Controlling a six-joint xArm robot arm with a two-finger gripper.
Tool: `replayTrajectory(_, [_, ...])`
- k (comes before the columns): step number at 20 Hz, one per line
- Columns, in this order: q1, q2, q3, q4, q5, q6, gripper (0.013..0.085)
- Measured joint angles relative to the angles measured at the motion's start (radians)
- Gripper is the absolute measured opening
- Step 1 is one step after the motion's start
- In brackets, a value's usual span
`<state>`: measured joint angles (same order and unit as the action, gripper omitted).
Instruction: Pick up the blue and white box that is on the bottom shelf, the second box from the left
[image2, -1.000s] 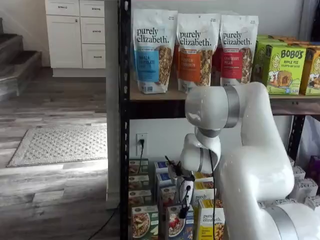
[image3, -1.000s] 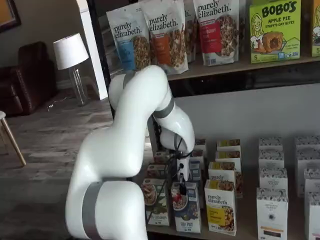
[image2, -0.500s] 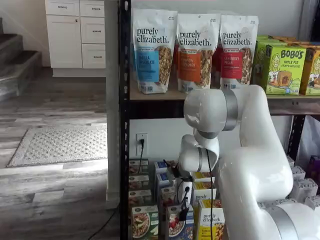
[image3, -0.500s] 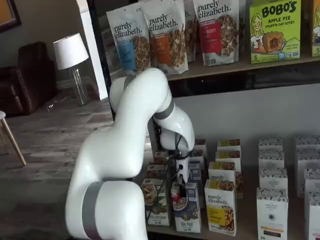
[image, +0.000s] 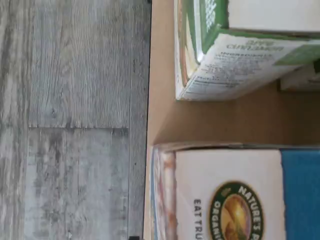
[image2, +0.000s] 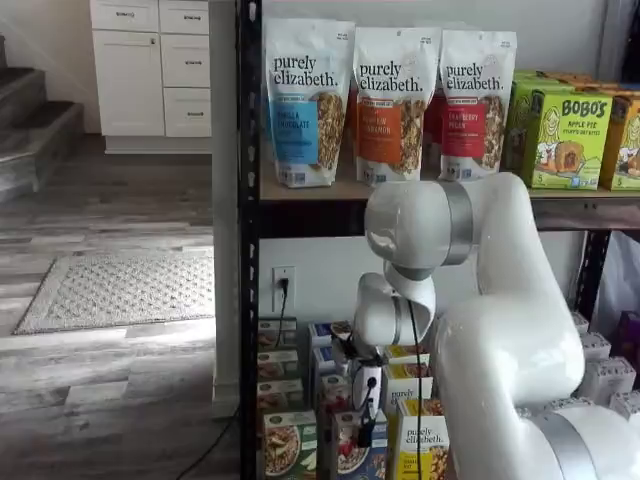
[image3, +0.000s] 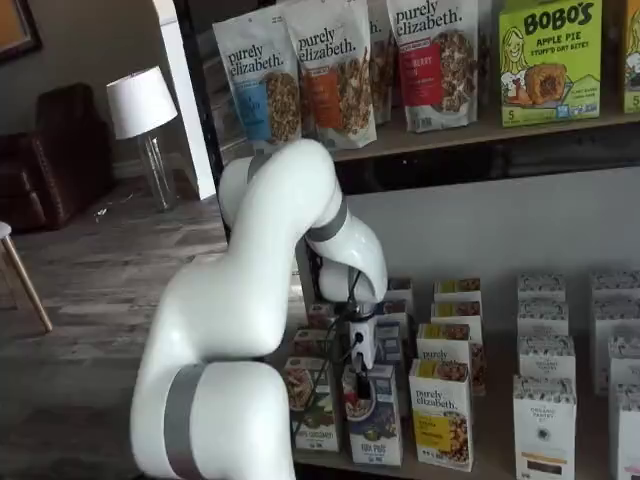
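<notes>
The blue and white box (image3: 377, 425) stands at the front of its row on the bottom shelf (image: 160, 115), between a green-and-white carton (image3: 315, 405) and a yellow "purely elizabeth" carton (image3: 442, 412). In both shelf views my gripper (image3: 357, 383) hangs straight down over the box's top, a black finger reaching below the upper edge. The box (image2: 350, 455) stands upright on the shelf. The wrist view looks down on its white and blue top (image: 225, 190), with the green carton (image: 240, 55) beside it. The jaws stand wide, and I see no grip on the box.
More small cartons line the shelf behind and to the right (image3: 545, 400). Granola bags (image2: 390, 100) and Bobo's boxes (image2: 565, 130) fill the upper board. A black rack post (image2: 248, 250) stands left of the cartons, and wood floor (image: 75, 120) lies past the shelf's front edge.
The arm has drifted slightly left and the gripper has sunk a little closer onto the box's top. The box has not moved.
</notes>
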<state>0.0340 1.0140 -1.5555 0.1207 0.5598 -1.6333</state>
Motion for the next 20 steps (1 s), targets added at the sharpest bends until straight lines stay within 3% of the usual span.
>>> replayTrajectory(2, [0.003,0.002,0.001,0.007,-0.007,-0.003,0.085])
replayTrajectory(4, [0.007,0.004,0.004,0.015,-0.018,-0.007,0.077])
replayTrajectory(5, [0.008,0.004,0.003,0.016,-0.018,-0.007,0.077])
replayTrajectory(9, [0.013,0.009,-0.003,0.014,-0.014,0.001,0.065])
replayTrajectory(20, [0.015,0.01,-0.011,0.003,-0.005,0.013,0.065])
